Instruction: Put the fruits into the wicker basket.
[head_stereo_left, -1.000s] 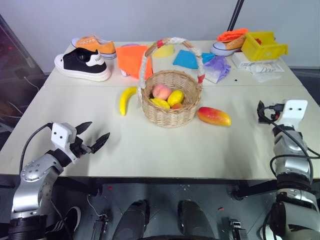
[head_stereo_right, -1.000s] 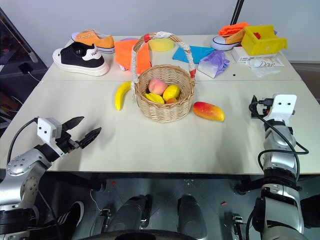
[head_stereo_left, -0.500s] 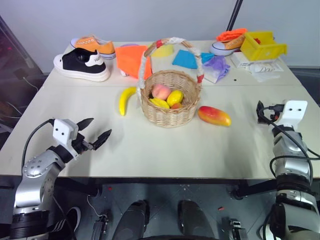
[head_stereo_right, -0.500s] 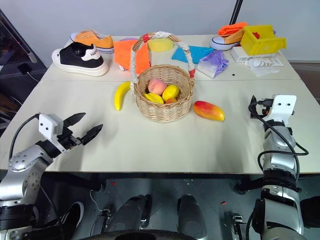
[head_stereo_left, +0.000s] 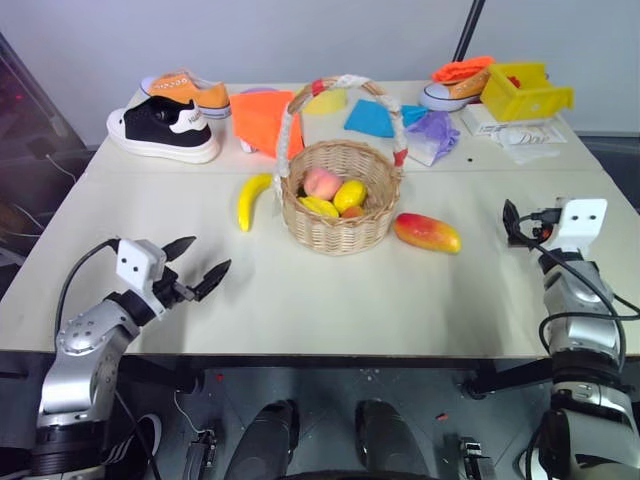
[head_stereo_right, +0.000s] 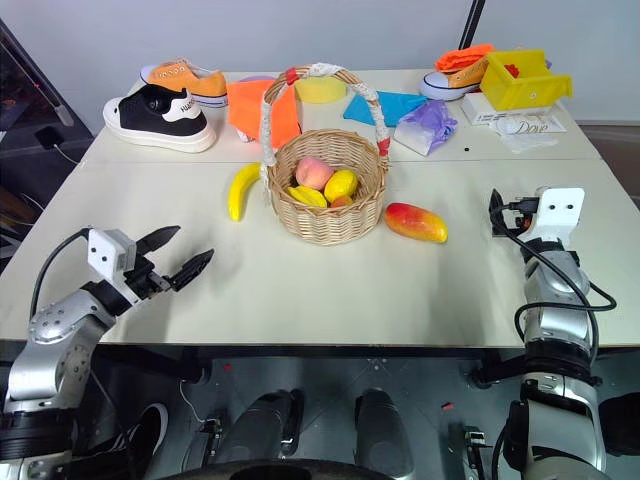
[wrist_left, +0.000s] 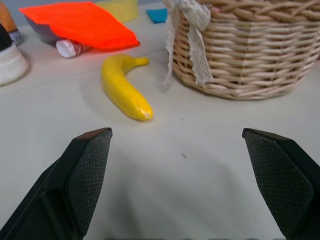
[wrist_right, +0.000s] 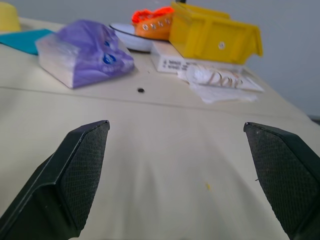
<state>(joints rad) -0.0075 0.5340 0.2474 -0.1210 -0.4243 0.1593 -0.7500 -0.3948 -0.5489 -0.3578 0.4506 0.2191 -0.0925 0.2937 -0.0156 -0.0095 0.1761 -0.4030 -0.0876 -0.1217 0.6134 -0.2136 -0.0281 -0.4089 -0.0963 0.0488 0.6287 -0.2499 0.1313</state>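
The wicker basket (head_stereo_left: 335, 228) stands mid-table with a pink peach (head_stereo_left: 322, 183) and small yellow fruits (head_stereo_left: 350, 194) inside. A yellow banana (head_stereo_left: 251, 199) lies on the table just left of it, and a red-orange mango (head_stereo_left: 428, 232) lies just right of it. My left gripper (head_stereo_left: 202, 262) hovers open near the front left edge, pointing toward the banana (wrist_left: 122, 90) and the basket (wrist_left: 250, 55), well short of both. My right gripper (head_stereo_left: 512, 218) is open at the right side of the table, apart from the mango, with nothing between its fingers (wrist_right: 80, 165).
At the back stand a black shoe (head_stereo_left: 165, 128), an orange shoe (head_stereo_left: 190, 90), an orange cloth (head_stereo_left: 265, 118), a blue cloth (head_stereo_left: 372, 117), a purple bag (wrist_right: 85, 55) and a yellow bin (wrist_right: 215, 32) beside papers. A seam crosses the table behind the basket.
My right gripper has shifted a little to the left, toward the mango. The left gripper has hardly moved, and the fruits and basket lie as before.
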